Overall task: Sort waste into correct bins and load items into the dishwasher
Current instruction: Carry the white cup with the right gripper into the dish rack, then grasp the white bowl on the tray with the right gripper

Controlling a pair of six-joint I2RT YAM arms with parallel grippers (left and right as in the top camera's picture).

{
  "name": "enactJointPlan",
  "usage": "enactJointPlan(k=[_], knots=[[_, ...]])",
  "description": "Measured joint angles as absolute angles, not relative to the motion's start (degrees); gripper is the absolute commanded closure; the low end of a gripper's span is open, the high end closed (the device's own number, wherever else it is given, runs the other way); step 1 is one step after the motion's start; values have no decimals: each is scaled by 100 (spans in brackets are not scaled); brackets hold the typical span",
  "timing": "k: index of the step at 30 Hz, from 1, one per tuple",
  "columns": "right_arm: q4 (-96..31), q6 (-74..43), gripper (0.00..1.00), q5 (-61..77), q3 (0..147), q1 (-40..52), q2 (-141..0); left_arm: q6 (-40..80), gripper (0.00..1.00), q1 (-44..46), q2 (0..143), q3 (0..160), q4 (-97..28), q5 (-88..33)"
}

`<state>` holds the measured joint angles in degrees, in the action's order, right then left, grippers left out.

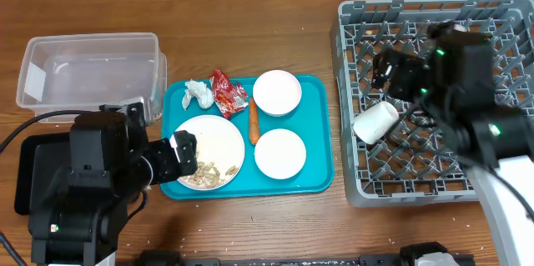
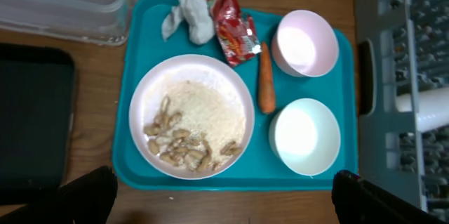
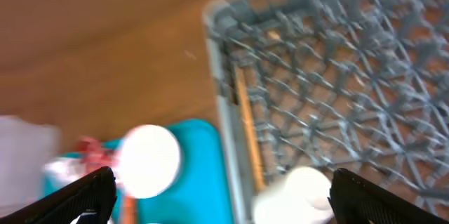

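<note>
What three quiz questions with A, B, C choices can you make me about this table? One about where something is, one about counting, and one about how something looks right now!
1. Where is the carrot piece?
A) on the floor
B) on the teal tray
C) inside a drawer

2. How many small bowls sit on that tray?
A) one
B) four
C) two

3. How is the white plate right now?
A) holding food scraps
B) clean and empty
C) flipped upside down

Answers:
1 B, because the carrot lies on the tray between the plate and the bowls.
2 C, because one bowl sits behind the other at the tray's right side and there are no more.
3 A, because rice and beige bits cover much of the plate.
</note>
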<state>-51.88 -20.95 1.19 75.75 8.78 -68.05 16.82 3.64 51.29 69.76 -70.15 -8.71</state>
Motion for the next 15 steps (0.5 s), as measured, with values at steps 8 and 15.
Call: enactJointPlan(k=[8, 15], knots=[[-5994, -2171, 19, 473, 7583, 1765, -6412, 954, 0, 366, 5290, 6976, -6945, -1422], [-6206, -2591, 25, 526, 7262, 3310, -6963, 858, 0, 364, 5760, 6976, -6862, -1487]])
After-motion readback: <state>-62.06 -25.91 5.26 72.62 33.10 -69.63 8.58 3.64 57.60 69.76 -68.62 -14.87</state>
